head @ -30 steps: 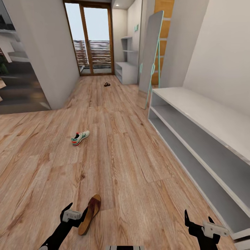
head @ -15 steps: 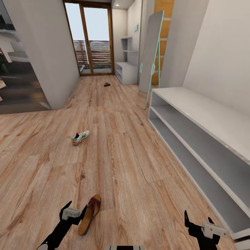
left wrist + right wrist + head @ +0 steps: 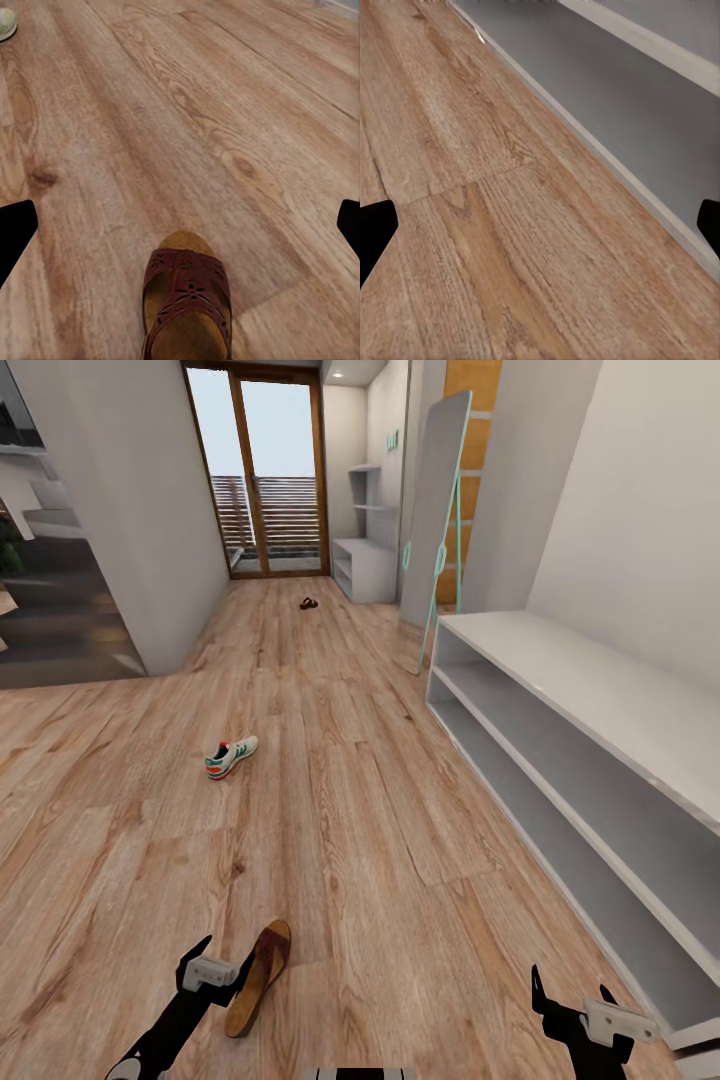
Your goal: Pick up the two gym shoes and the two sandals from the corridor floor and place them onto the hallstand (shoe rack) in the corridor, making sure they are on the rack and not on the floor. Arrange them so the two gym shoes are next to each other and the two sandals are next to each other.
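Since a second ago, our left end effector (image 3: 212, 967) dropped slightly beside the near sandal (image 3: 259, 976); jaws wide, empty. Right end effector (image 3: 572, 998) wide, idle near the shoe rack (image 3: 560, 660). Sneaker (image 3: 231, 756) and far sandal (image 3: 308, 603) lie on the floor (image 3: 380, 830). Risk: nudging the sandal away. No legible writing.

Near sandal (image 3: 259, 977) lies on corridor floor (image 3: 350, 810) just beside left gripper (image 3: 212, 965), toe pointing away from robot. Right gripper (image 3: 572, 998) hangs over bare floor, close to hallstand (image 3: 560, 760) lower tier. Hallstand runs along right wall. Gym shoe (image 3: 230, 756) lies mid-floor, left of centre, well beyond near sandal. Second sandal (image 3: 308, 603) lies far down corridor, before glass door (image 3: 262, 470). Leaning frame (image 3: 436, 520) stands behind hallstand's far end. In left wrist view, near sandal (image 3: 187, 307) lies between open fingers.
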